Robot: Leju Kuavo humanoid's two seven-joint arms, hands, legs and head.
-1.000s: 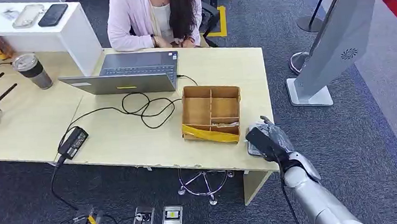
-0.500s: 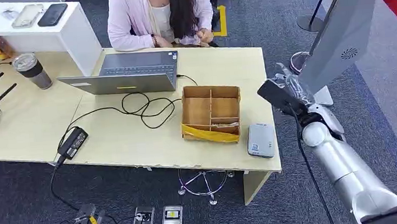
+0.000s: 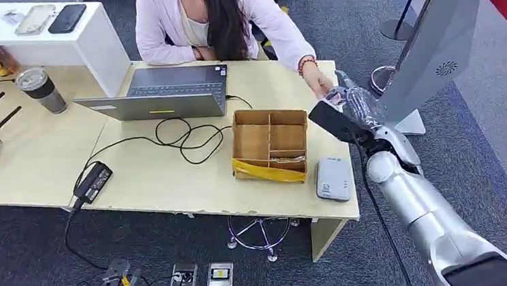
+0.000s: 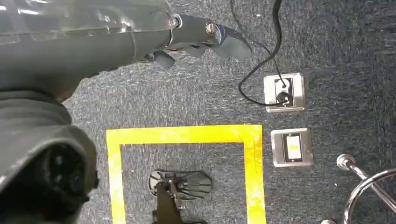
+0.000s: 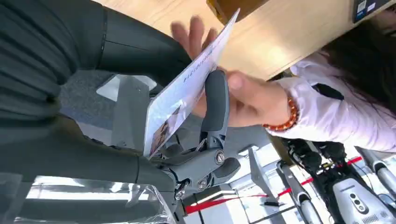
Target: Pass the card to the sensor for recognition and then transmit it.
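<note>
The right robot hand (image 3: pixel 349 108) is raised over the worktop's (image 3: pixel 171 177) two o'clock corner, pinching the card (image 5: pixel 187 84). A seated person's hand (image 5: pixel 247 100) touches the card. The left robot hand (image 4: pixel 196 39) hangs over carpet, fingers loosely curled, holding nothing.

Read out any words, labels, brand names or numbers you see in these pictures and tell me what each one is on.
Nothing can be read with confidence.
card, held by the right hand: a printed line, too blurred and tilted to read.
grey sensor box on the desk: small blue mark, too small to read.
laptop: yellow strip, no legible text.
</note>
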